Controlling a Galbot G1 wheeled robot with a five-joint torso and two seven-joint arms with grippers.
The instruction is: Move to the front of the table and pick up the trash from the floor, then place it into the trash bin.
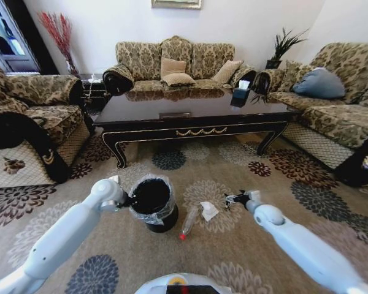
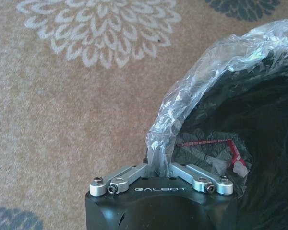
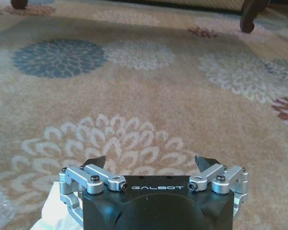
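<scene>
The trash bin (image 1: 162, 222), black with a clear liner (image 2: 207, 79), stands on the carpet in front of the dark table (image 1: 196, 130). My left gripper (image 1: 130, 200) (image 2: 159, 166) is shut on the near-left part of its lined rim. To the right of the bin lies the trash: a clear crushed bottle (image 1: 189, 222) with a red cap and a white paper wad (image 1: 208, 210) (image 3: 52, 211). My right gripper (image 1: 234, 199) (image 3: 151, 162) hovers open just right of the paper, low over the carpet, holding nothing.
Patterned sofas (image 1: 30, 119) (image 1: 340, 113) flank the carpet on the left and right, and another stands behind the table. The table's curved legs (image 3: 248, 20) rise beyond the right gripper. Bare flowered carpet (image 1: 294, 184) lies between the trash and the table.
</scene>
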